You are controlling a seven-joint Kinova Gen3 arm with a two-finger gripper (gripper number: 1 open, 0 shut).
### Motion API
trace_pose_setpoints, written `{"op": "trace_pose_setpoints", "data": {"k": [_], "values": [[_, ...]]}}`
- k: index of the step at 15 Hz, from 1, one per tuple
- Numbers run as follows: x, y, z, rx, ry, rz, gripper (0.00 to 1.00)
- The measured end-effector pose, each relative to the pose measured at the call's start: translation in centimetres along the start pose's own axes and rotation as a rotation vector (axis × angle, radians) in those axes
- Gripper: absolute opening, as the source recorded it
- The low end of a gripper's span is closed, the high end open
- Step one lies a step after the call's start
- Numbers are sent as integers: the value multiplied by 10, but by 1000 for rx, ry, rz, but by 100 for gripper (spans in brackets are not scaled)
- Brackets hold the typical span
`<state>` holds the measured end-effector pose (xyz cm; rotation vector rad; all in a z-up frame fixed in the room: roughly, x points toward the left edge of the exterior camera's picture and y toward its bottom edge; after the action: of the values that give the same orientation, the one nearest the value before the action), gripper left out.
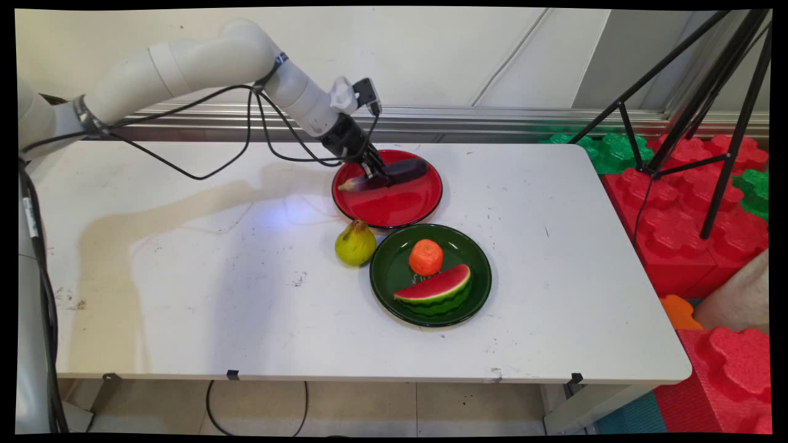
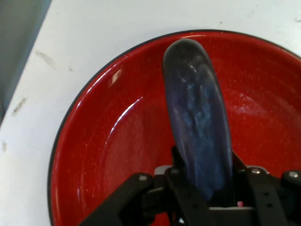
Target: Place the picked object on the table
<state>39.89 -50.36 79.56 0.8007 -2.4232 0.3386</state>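
Observation:
A dark purple eggplant (image 1: pixel 394 173) lies in the red plate (image 1: pixel 394 209) near the table's back middle. My gripper (image 1: pixel 377 178) is shut on the eggplant near its stem end, low over the plate. In the hand view the eggplant (image 2: pixel 197 132) runs up from between the black fingers (image 2: pixel 181 188), with the red plate (image 2: pixel 103 141) beneath it. Whether the eggplant rests on the plate or hangs just above it I cannot tell.
A green plate (image 1: pixel 474 289) in front of the red one holds an orange (image 1: pixel 426 256) and a watermelon slice (image 1: pixel 434 290). A yellow-green pear (image 1: pixel 355 243) stands on the table left of it. Tripod legs (image 1: pixel 708 111) and red and green foam blocks (image 1: pixel 689 203) are at the right.

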Motion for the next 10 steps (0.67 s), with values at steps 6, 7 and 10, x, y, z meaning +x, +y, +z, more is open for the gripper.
{"op": "trace_pose_setpoints", "data": {"k": [6, 7, 10], "values": [[0, 10, -37, 12, 10, -5, 0], [0, 11, -43, 14, 10, -6, 0], [-2, 20, -73, 22, 6, -15, 0]]}}
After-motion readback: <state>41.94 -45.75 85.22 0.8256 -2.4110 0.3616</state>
